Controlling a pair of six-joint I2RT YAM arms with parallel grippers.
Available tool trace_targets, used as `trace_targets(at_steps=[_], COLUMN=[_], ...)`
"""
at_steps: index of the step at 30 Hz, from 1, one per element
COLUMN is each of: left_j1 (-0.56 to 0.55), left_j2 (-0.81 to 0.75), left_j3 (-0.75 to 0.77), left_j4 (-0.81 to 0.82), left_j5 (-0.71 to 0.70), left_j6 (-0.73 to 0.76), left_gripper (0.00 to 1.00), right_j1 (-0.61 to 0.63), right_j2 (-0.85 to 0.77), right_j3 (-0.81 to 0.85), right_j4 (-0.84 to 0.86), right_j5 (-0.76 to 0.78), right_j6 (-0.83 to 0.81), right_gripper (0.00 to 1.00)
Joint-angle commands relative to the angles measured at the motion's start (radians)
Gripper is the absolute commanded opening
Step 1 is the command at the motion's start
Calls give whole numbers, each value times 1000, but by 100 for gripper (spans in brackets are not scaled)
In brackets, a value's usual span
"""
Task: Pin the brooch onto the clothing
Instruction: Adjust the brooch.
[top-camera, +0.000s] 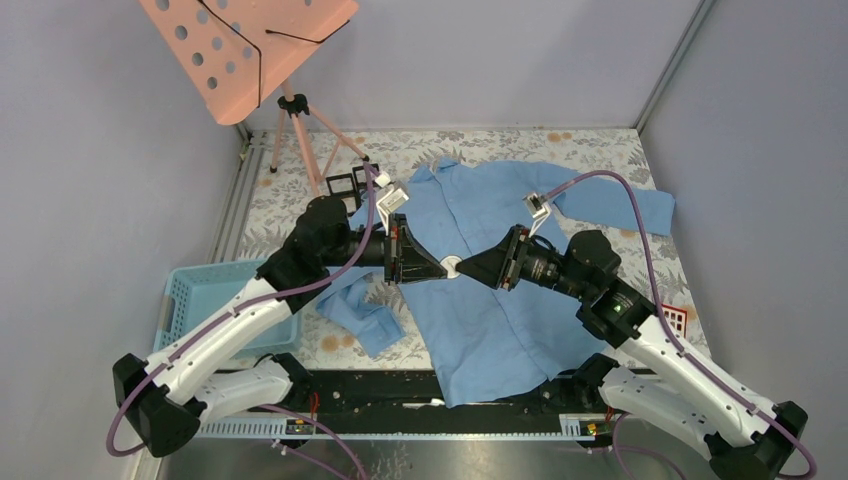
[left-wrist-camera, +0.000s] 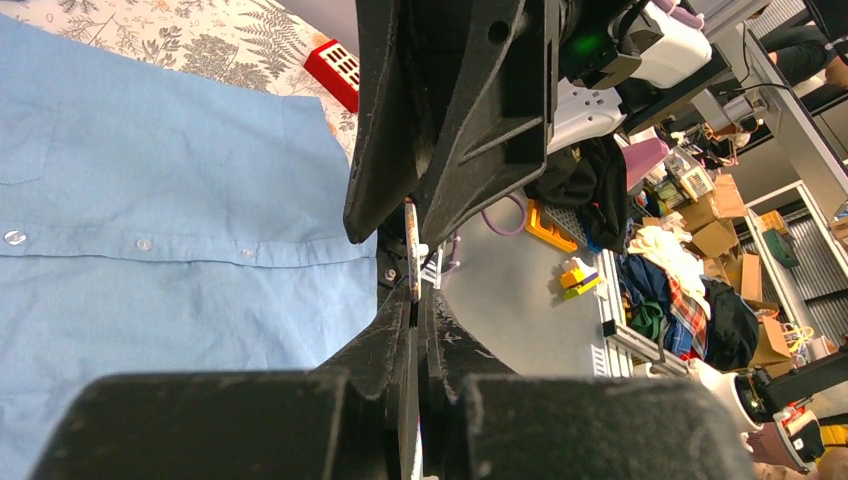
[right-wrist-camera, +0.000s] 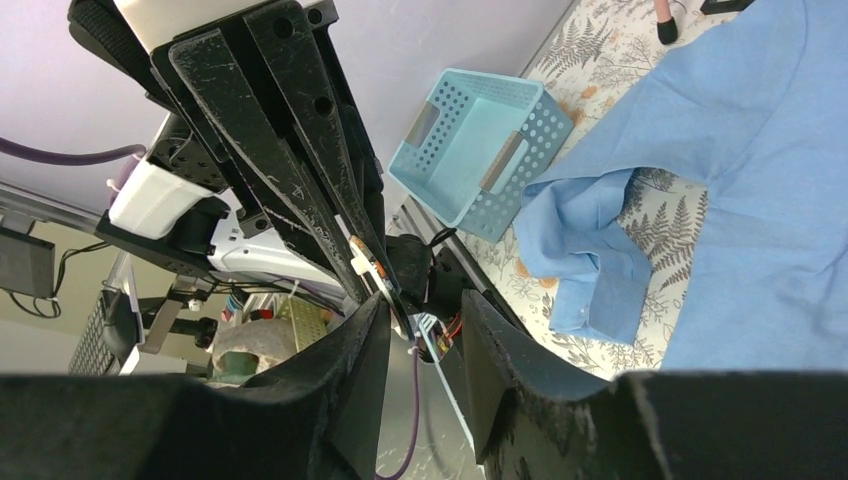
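- The brooch (top-camera: 451, 266) hangs above the middle of the shirt front, between the two hand tips. It is not on the cloth.
- In the left wrist view the brooch shows edge-on as a thin plate. Its long axis runs straight out of the left fingertips toward the right hand.
- The left hand (top-camera: 441, 268) is pressed together and pinches the near end of the brooch. It reaches in from the left, roughly level.
- The right hand (right-wrist-camera: 420, 325) faces the left one tip to tip from the right side. Its fingers stand partly spread, one on each side of the free end of the brooch. The views do not settle whether a finger touches it.
- Both hands are equally near the brooch; only the left one holds it.
- The shirt (top-camera: 480, 330) lies flat on the worktop (top-camera: 600, 150), buttoned front up, collar at the far side, hem toward the arm bases. It lies directly under the brooch.
- Judgement: the next move depends on taking hold of the free end, then lowering the brooch to the cloth.
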Motion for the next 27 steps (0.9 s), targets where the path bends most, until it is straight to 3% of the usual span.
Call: trace_targets(at_steps=[1, 6, 14, 27], left_j1=[0, -1, 0, 0], left_j2=[1, 1, 20, 9], left_j3=[-3, -3, 12, 3], left_j4=[84, 69, 17, 47], left_j5=[67, 33, -4, 29], left_j6=[5, 16, 27, 8], left_gripper=[0, 0, 0, 0], right_j1=[9, 11, 11, 12], right_j2=[15, 9, -12, 36], right_j3=[47, 24, 10, 15], right_j4=[-54, 6, 66, 83], right_j5=[49, 21, -29, -126], right_j6=[-49, -25, -2, 8], right_gripper=[39, 39, 53, 46])
